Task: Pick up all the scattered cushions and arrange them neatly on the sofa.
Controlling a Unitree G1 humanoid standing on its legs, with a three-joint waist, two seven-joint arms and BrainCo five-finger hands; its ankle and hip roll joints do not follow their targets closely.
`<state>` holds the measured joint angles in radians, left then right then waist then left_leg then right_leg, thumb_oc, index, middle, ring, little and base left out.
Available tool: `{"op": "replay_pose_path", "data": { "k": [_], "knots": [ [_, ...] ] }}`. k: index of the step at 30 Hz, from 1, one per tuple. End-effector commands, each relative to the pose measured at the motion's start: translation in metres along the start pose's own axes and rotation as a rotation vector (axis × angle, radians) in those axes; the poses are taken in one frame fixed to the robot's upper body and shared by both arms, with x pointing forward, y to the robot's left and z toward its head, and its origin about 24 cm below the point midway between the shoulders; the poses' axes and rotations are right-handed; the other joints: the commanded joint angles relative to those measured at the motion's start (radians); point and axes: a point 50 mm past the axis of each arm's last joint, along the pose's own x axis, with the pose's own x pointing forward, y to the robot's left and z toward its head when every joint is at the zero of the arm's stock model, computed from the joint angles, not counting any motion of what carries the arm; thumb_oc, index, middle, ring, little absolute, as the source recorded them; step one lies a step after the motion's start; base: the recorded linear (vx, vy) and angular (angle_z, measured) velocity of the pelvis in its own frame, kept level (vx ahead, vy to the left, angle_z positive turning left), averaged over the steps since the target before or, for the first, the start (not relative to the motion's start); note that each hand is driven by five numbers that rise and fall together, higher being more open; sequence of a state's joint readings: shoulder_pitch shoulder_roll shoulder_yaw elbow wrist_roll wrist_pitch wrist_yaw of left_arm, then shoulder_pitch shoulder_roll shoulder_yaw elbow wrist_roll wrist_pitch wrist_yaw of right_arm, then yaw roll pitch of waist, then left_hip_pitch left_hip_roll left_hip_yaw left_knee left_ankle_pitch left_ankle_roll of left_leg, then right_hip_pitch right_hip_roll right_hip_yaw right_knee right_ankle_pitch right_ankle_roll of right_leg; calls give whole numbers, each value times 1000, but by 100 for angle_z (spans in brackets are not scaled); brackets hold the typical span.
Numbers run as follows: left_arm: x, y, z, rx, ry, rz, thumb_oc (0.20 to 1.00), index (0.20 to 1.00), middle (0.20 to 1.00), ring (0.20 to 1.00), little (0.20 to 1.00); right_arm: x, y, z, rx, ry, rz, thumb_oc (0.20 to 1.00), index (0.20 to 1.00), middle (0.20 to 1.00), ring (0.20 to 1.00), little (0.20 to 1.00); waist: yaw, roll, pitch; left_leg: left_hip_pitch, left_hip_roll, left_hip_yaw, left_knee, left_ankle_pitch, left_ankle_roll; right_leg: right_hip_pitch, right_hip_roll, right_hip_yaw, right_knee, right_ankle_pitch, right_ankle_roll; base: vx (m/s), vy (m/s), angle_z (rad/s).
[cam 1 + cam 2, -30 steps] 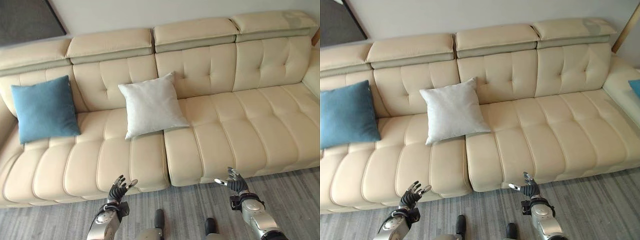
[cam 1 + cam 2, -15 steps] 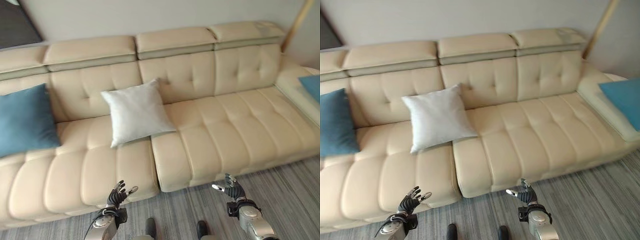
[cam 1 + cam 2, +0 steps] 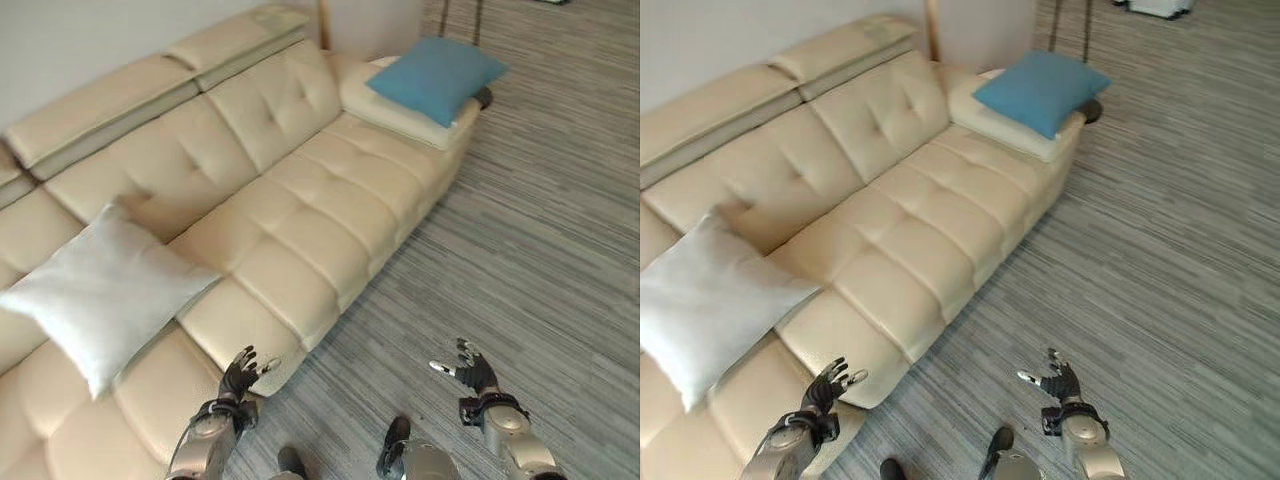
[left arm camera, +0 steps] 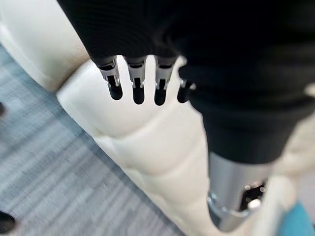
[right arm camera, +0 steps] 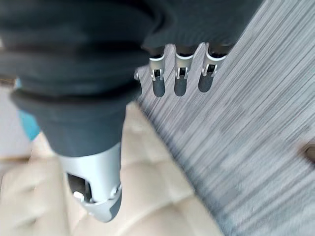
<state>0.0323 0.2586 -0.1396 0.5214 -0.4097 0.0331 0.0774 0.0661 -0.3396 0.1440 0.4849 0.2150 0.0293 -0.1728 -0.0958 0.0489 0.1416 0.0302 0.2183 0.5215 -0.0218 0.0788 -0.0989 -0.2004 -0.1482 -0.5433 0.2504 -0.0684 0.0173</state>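
Note:
A blue cushion [image 3: 434,78] lies flat on the cream sofa's [image 3: 330,200] far right armrest end. A white cushion [image 3: 95,296] leans on the seat at the left. My left hand [image 3: 238,377] hangs open low by the sofa's front edge, holding nothing; its fingers [image 4: 137,88] point at the seat front. My right hand [image 3: 472,369] is open over the grey floor, and its fingers [image 5: 179,81] are straight and empty.
Grey striped flooring [image 3: 540,250] stretches wide to the right of the sofa. A wooden post [image 3: 933,28] stands behind the sofa's far end, and thin dark legs [image 3: 478,12] of some furniture show at the top.
The camera has swung right: the sofa now runs diagonally, the left blue cushion has left the picture, and the far blue cushion is in full sight. Both hands stay open and low.

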Motion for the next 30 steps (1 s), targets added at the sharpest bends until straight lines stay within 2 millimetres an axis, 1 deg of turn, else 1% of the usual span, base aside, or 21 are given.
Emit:
{"op": "replay_pose_path", "data": {
  "k": [1, 2, 4, 5, 6, 7, 9, 10, 11, 14, 16, 17, 18, 20, 22, 23, 25, 27, 28, 29, 30],
  "knots": [
    [1, 3, 18, 38, -91, -6, 1000, 1000, 1000, 1000, 1000, 2, 13, 30, 5, -134, 44, 1000, 1000, 1000, 1000, 1000, -4, -59, 13, 27, -39, 0, 203, -216, 24, 102, -48, 64, -158, 29, 84, 208, -215, -54],
    [0, 2, 18, 26, -95, -5, 1000, 1000, 1000, 1000, 1000, 2, 11, 31, -8, -136, 44, 1000, 1000, 1000, 1000, 1000, 1, -55, 22, 4, -11, -20, 297, -218, 17, 114, -25, 88, -167, 15, 67, 221, -193, -55],
    [-1, -1, 16, -3, -97, -6, 1000, 1000, 1000, 1000, 1000, 4, 9, 36, -17, -151, 43, 1000, 1000, 1000, 1000, 1000, 13, -48, 33, -42, -11, -124, 411, -179, 12, 134, 13, 135, -186, -9, 39, 225, -142, -84],
    [-3, -2, 15, -13, -100, -6, 1000, 1000, 1000, 1000, 1000, 4, 9, 39, -20, -162, 49, 1000, 1000, 1000, 1000, 1000, 32, -47, 39, -84, -62, -218, 447, -186, 24, 139, 30, 179, -197, -14, 30, 245, -76, -111],
    [-4, -4, 12, -33, -95, -6, 1000, 1000, 1000, 1000, 1000, 4, 10, 41, -31, -172, 61, 1000, 1000, 1000, 1000, 1000, 56, -61, 48, -152, -142, -327, 436, -190, 51, 142, 34, 238, -219, 3, 30, 245, -30, -142],
    [-5, -3, 9, -40, -88, -3, 1000, 1000, 1000, 1000, 1000, 5, 9, 41, -34, -169, 60, 1000, 1000, 1000, 1000, 1000, 66, -66, 49, -179, -153, -361, 428, -204, 57, 147, 35, 264, -232, 3, 36, 149, -15, -158],
    [-6, -3, 7, -37, -79, -2, 1000, 1000, 1000, 1000, 1000, 5, 8, 41, -39, -170, 57, 1000, 1000, 1000, 1000, 1000, 77, -70, 50, -208, -158, -388, 409, -219, 61, 158, 36, 288, -248, 2, 42, 167, 13, -117],
    [-7, -2, 5, -35, -71, 1, 1000, 1000, 1000, 1000, 1000, 6, 7, 41, -45, -169, 52, 1000, 1000, 1000, 1000, 1000, 86, -70, 52, -227, -161, -411, 375, -214, 61, 167, 42, 304, -257, 2, 45, 257, 43, -49],
    [-8, -2, 2, -34, -63, 4, 1000, 1000, 1000, 1000, 1000, 6, 7, 42, -47, -171, 50, 1000, 1000, 1000, 1000, 1000, 98, -67, 56, -245, -172, -446, 323, -187, 57, 180, 53, 322, -269, 2, 48, 262, 59, -49],
    [-8, -2, -4, -36, -40, 12, 1000, 1000, 1000, 1000, 1000, 8, 10, 43, -53, -174, 55, 1000, 1000, 1000, 1000, 1000, 140, -47, 69, -304, -199, -572, 94, -31, 30, 218, 99, 378, -294, -11, 47, 272, 67, -53],
    [-7, -2, -3, -32, -41, 17, 1000, 1000, 1000, 1000, 1000, 10, 12, 45, -57, -177, 55, 1000, 1000, 1000, 1000, 1000, 159, -39, 79, -352, -210, -594, 8, 13, 18, 245, 116, 410, -302, -31, 47, 338, 118, -61],
    [-5, -2, 0, -21, -51, 19, 1000, 1000, 1000, 1000, 1000, 11, 13, 45, -67, -175, 54, 1000, 1000, 1000, 1000, 1000, 173, -33, 83, -368, -211, -583, -9, 33, 9, 278, 123, 446, -310, -53, 49, 301, 135, -105],
    [-5, -2, 0, -21, -51, 19, 1000, 1000, 1000, 1000, 1000, 11, 13, 45, -66, -175, 54, 1000, 1000, 1000, 1000, 1000, 175, -34, 84, -366, -211, -580, -9, 32, 9, 279, 122, 448, -310, -53, 49, 353, 178, -104],
    [-7, 2, -2, -4, -48, 28, 1000, 1000, 1000, 1000, 1000, 9, 15, 43, -73, -170, 69, 1000, 1000, 1000, 1000, 1000, 183, -22, 72, -356, -205, -581, 8, 64, 15, 312, 120, 477, -304, -78, 53, 297, 189, -56],
    [-7, 4, -2, 20, -43, 22, 1000, 1000, 1000, 1000, 1000, 9, 17, 41, -79, -162, 79, 1000, 1000, 1000, 1000, 1000, 187, -35, 57, -355, -217, -578, 44, 50, 36, 328, 92, 492, -275, -103, 65, 431, 254, -48],
    [-6, 6, -1, 49, -39, 21, 1000, 1000, 1000, 1000, 1000, 7, 23, 37, -59, -148, 101, 1000, 1000, 1000, 1000, 1000, 183, -51, 46, -344, -228, -569, 71, 27, 58, 315, 69, 506, -199, -120, 76, 379, 205, -33],
    [-6, 7, 1, 67, -46, 16, 1000, 1000, 1000, 1000, 1000, 7, 24, 35, -54, -143, 106, 1000, 1000, 1000, 1000, 1000, 183, -61, 40, -335, -231, -560, 78, 13, 70, 297, 62, 509, -144, -125, 86, 288, 149, -23],
    [-6, 12, 6, 93, -56, 19, 1000, 1000, 1000, 1000, 1000, 6, 27, 31, -51, -124, 117, 1000, 1000, 1000, 1000, 1000, 176, -77, 39, -306, -236, -542, 81, -19, 100, 235, 48, 512, -6, -108, 111, 317, 169, -27],
    [-6, 14, 9, 108, -62, 18, 1000, 1000, 1000, 1000, 1000, 6, 29, 28, -49, -111, 123, 1000, 1000, 1000, 1000, 1000, 160, -82, 51, -271, -244, -525, 79, -45, 125, 166, 33, 510, 144, -34, 137, 224, 143, -23],
    [-6, 14, 9, 108, -62, 18, 1000, 1000, 1000, 1000, 1000, 6, 29, 28, -50, -111, 122, 1000, 1000, 1000, 1000, 1000, 161, -80, 49, -274, -241, -525, 79, -44, 124, 163, 36, 511, 142, -30, 136, 225, 153, -23],
    [-7, 15, 9, 111, -65, 22, 1000, 1000, 1000, 1000, 1000, 5, 28, 24, -51, -101, 120, 1000, 1000, 1000, 1000, 1000, 155, -77, 51, -255, -243, -515, 77, -59, 134, 140, 24, 500, 196, 12, 148, 157, 96, -15]
  ]
}}
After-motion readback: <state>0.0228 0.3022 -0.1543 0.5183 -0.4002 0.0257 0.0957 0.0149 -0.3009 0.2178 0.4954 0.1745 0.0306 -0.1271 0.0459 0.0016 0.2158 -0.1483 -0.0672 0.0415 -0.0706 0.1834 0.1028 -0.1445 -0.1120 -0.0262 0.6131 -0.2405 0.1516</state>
